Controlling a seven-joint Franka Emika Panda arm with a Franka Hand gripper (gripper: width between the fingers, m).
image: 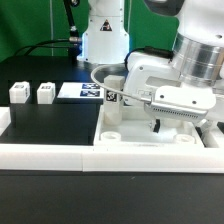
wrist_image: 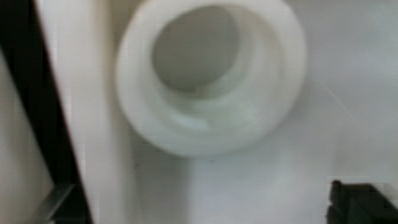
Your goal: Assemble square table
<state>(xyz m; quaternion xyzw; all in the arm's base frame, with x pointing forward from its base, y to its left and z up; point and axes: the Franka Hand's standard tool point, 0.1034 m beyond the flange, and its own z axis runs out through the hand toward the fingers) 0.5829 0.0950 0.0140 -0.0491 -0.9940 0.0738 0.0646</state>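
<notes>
The white square tabletop [image: 135, 133] lies at the exterior view's right, against the low white border wall. My gripper [image: 155, 120] hangs low over it, close to its surface. In the wrist view a round white hole rim [wrist_image: 205, 75] fills the picture, blurred and very near. The dark fingertips [wrist_image: 365, 203] show only at the picture's two edges, far apart, with white plastic between them, so my gripper [wrist_image: 210, 205] is open and holds nothing. Two short white legs [image: 17, 93] [image: 45, 93] stand on the black table at the exterior view's left. A white tagged piece [image: 112, 108] stands at the tabletop's left part.
The marker board [image: 85, 91] lies flat beside the legs, next to the robot's base [image: 105, 45]. The long low white border wall [image: 60, 155] runs along the front. The arm's bulky wrist [image: 185, 85] hides the tabletop's far right part.
</notes>
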